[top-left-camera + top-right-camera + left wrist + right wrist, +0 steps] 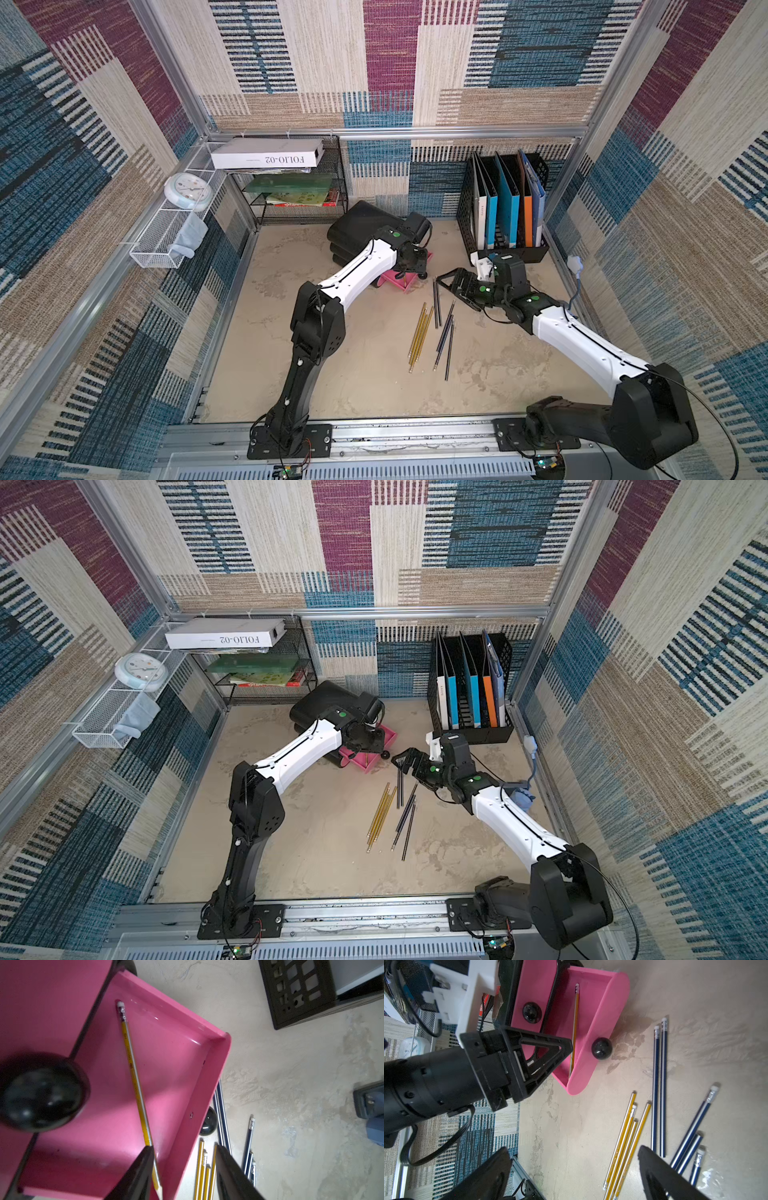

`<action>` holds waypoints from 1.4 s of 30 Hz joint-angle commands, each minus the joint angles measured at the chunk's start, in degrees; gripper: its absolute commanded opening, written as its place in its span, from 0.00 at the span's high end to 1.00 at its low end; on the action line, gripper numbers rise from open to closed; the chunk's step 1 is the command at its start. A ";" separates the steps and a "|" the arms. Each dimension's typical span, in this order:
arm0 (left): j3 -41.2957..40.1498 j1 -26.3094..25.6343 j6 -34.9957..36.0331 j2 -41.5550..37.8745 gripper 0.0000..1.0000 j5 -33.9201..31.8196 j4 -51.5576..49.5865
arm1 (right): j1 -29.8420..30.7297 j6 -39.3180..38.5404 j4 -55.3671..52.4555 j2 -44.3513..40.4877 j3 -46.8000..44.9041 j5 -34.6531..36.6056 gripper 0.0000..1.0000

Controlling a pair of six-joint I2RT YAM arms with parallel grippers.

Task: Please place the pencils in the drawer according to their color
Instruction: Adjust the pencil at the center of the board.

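My left hand [183, 1152] hangs over the open pink drawer [209, 1082], its fingers apart and gripping nothing. One yellow pencil [135, 1072] lies loose on the drawer floor, passing close by one finger, so I judge this one as delivered. The upper drawer [542, 985], with a black knob, is shut, and I cannot tell what is inside it.

To the right, on the counter [353, 374], four yellow pencils [419, 336] lie close together, near the drawer front. Next to them are five navy pencils [445, 332]: two side by side and three fanned out. I see no green pencil anywhere.

Furthest right, my right hand [574, 1150] is spread wide and empty. It hovers above the counter near the navy pair and touches nothing.

As far as I can see, the work is at an early stage. One pencil is sorted and nine wait outside. I think the navy ones need another drawer, which is not yet opened.
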 commanded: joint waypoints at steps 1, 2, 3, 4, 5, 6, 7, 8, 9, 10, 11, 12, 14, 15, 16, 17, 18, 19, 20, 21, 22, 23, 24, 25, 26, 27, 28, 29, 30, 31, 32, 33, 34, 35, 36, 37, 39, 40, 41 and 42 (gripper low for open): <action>-0.70 -0.03 -0.28 0.93 0.48 -0.45 0.36 | 0.03 -0.37 0.37 -0.14 0.26 -0.08 0.01; -0.87 0.01 -0.30 1.31 0.48 -0.73 0.45 | 0.01 -0.41 0.20 -0.16 0.29 -0.01 0.01; -0.85 0.09 -0.29 1.70 0.48 -0.85 0.52 | -0.03 -0.46 0.21 -0.13 0.26 0.03 0.01; -0.77 0.05 -0.24 2.15 0.48 -0.95 0.38 | 0.01 -0.50 0.18 -0.15 0.28 0.01 0.01; -0.75 0.13 -0.28 2.59 0.48 -0.88 0.38 | -0.03 -0.50 0.18 -0.21 0.34 0.01 0.01; -0.71 0.14 -0.24 2.95 0.48 -0.78 0.45 | 0.01 -0.50 0.12 -0.14 0.42 0.01 0.01; -0.63 0.14 -0.27 3.37 0.48 -0.91 0.41 | 0.01 -0.58 0.06 -0.22 0.50 0.07 0.01; -0.50 0.21 -0.28 3.68 0.48 -1.16 0.45 | 0.01 -0.59 0.01 -0.25 0.54 0.12 0.01; -0.40 0.23 -0.31 3.88 0.48 -1.49 0.45 | 0.01 -0.59 -0.09 -0.25 0.66 0.20 0.01; -0.21 0.36 -0.26 4.11 0.48 -1.60 0.45 | 0.00 -0.59 -0.16 -0.31 0.70 0.18 0.01; 0.17 0.54 -0.27 4.28 0.48 -1.62 0.26 | 0.01 -0.67 -0.24 -0.31 0.81 0.18 0.01; 0.57 0.58 -0.23 4.32 0.48 -1.61 0.22 | 0.01 -0.69 -0.29 -0.34 0.88 0.24 0.01; 1.51 0.58 0.35 3.78 0.48 -1.13 0.24 | 0.01 -0.67 -0.43 -0.44 0.98 0.18 0.01; 1.89 0.58 0.60 3.42 0.48 -0.70 0.23 | 0.01 -0.63 -0.43 -0.40 1.03 0.18 0.01; 2.17 0.59 0.58 2.76 0.48 -0.44 0.33 | 0.01 -0.59 -0.45 -0.53 1.01 0.12 0.01; 2.42 0.52 0.80 1.91 0.48 0.02 0.41 | -0.05 -0.52 -0.41 -0.58 1.11 0.04 0.01; 2.41 0.41 0.96 1.13 0.48 0.37 0.68 | 0.00 -0.50 -0.43 -0.62 1.12 -0.06 0.01; 2.37 0.21 0.96 0.09 0.48 0.73 0.81 | 0.01 -0.43 -0.47 -0.78 1.05 -0.08 0.01; 2.32 0.10 1.11 -0.92 0.48 1.12 1.10 | -0.03 -0.41 -0.45 -0.92 0.99 -0.08 0.01; 2.32 -0.19 1.39 -2.02 0.48 1.51 1.25 | 0.01 -0.40 -0.43 -1.01 0.99 -0.08 0.01; 2.30 -0.57 1.53 -3.16 0.48 1.70 1.39 | 0.01 -0.43 -0.52 -1.24 0.89 -0.08 0.01; 2.29 -0.81 1.67 -4.11 0.48 2.03 1.40 | -0.03 -0.41 -0.56 -1.36 0.83 -0.08 0.01; 2.16 -1.12 1.83 -5.18 0.48 2.31 1.43 | 0.01 -0.41 -0.54 -1.53 0.81 -0.04 0.01; 1.80 -1.47 1.78 -6.41 0.48 2.47 1.39 | 0.00 -0.42 -0.68 -1.69 0.72 0.05 0.01; 1.24 -1.84 1.73 -7.47 0.48 2.46 1.42 | 0.01 -0.41 -0.75 -1.80 0.74 0.01 0.01; 0.35 -2.24 1.72 -8.76 0.48 2.51 1.33 | -0.01 -0.38 -0.87 -2.02 0.60 -0.08 0.01; -0.91 -2.72 1.55 -10.24 0.48 2.39 1.42 | -0.03 -0.39 -1.02 -2.20 0.46 -0.14 0.01; -2.34 -3.20 1.47 -11.55 0.48 2.06 1.46 | 0.01 -0.42 -1.18 -2.39 0.37 -0.17 0.01; -4.12 -3.77 1.52 -13.03 0.48 1.73 1.38 | 0.01 -0.35 -1.30 -2.66 0.16 -0.19 0.01; -6.08 -4.49 1.47 -14.66 0.48 1.36 1.40 | 0.01 -0.24 -1.30 -3.08 -0.20 -0.25 0.01; -8.09 -5.12 1.52 -16.10 0.48 0.62 1.42 | -0.01 -0.16 -1.31 -3.50 -0.56 -0.23 0.01; -10.41 -5.96 1.45 -17.63 0.48 -0.34 1.43 | 0.01 -0.10 -1.35 -4.00 -1.07 -0.21 0.01; -12.49 -6.58 1.19 -18.98 0.48 -0.76 1.39 | 0.01 0.08 -1.27 -4.53 -1.59 -0.12 0.01; -15.03 -7.45 0.93 -20.47 0.48 -1.35 1.51 | -0.04 0.32 -1.20 -5.11 -2.35 0.00 0.01; -17.64 -8.33 0.51 -21.85 0.48 -2.51 1.44 | 0.01 0.51 -0.98 -5.60 -3.04 0.15 0.01; -20.02 -9.02 -0.14 -23.09 0.48 -3.41 1.70 | 0.01 0.69 -0.99 -6.06 -3.68 0.19 0.01; -26.80 -10.49 -2.20 -25.96 0.48 -4.12 3.52 | 0.01 0.97 -0.79 -6.99 -5.09 0.26 0.01; -29.80 -11.18 -3.14 -27.26 0.48 -4.52 4.46 | 0.01 1.08 -0.93 -7.39 -5.69 0.28 0.01; -33.35 -11.88 -4.03 -28.54 0.48 -4.97 5.74 | -0.03 1.30 -0.95 -7.79 -6.34 0.34 0.01; -36.39 -12.49 -5.06 -29.55 0.48 -5.44 6.79 | -0.03 1.34 -1.00 -8.23 -6.91 0.34 0.01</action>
